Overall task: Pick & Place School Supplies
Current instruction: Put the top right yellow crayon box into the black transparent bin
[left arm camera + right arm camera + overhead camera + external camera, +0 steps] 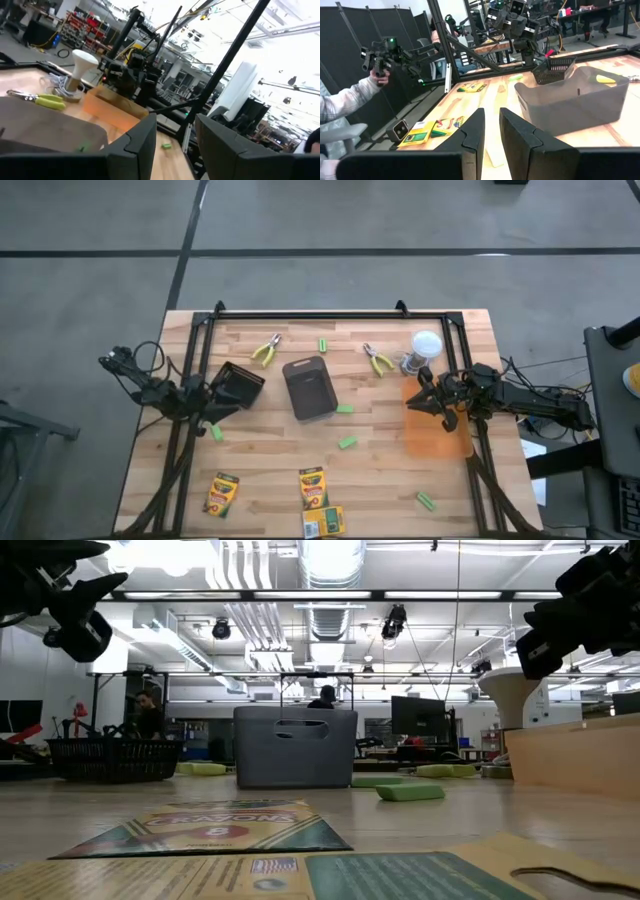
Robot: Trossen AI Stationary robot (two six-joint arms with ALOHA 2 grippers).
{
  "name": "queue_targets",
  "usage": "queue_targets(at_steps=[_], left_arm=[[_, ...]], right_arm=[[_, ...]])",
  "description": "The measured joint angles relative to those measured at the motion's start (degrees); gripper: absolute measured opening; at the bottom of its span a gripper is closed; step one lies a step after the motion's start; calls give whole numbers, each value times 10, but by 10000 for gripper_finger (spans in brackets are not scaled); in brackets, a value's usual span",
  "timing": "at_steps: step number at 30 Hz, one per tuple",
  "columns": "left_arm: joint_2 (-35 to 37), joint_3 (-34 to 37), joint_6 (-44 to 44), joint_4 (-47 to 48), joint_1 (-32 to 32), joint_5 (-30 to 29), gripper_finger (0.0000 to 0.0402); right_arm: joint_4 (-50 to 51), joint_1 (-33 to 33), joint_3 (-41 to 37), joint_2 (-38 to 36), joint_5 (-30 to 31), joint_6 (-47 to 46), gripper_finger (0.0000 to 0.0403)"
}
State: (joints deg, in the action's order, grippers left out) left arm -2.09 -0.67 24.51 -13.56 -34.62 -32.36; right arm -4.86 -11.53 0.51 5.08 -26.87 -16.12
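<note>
A: Three crayon boxes are lying along the near edge of the wooden table in the high view; green sticks are scattered mid-table, two pliers at the far side by the grey tray.

B: Grippers?

A: Left gripper is hovering by a black mesh basket, jaws part-open, holding nothing. Right gripper is hanging over an orange bin near the lamp, fingers slightly open, empty.

B: Low view?

A: Workshop room, ceiling ducts, a crayon box filling the foreground.

B: Right wrist view?

A: A person's sleeve is showing beyond the table.
</note>
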Motion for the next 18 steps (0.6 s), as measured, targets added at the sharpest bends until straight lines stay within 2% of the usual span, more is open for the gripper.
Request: queue_targets(at_steps=[7, 12, 16, 18], left_arm=[[0, 0, -55, -20, 0, -7, 142], [0, 0, -61, -21, 0, -11, 142], [0, 0, -79, -19, 0, -32, 142], [0, 0, -91, -17, 0, -42, 142]], right_arm=[[0, 0, 0, 0, 0, 4, 57], [-2, 0, 0, -1, 16, 60, 57], [-1, 5, 0, 3, 7, 139, 57], [0, 9, 0, 4, -8, 144, 57]])
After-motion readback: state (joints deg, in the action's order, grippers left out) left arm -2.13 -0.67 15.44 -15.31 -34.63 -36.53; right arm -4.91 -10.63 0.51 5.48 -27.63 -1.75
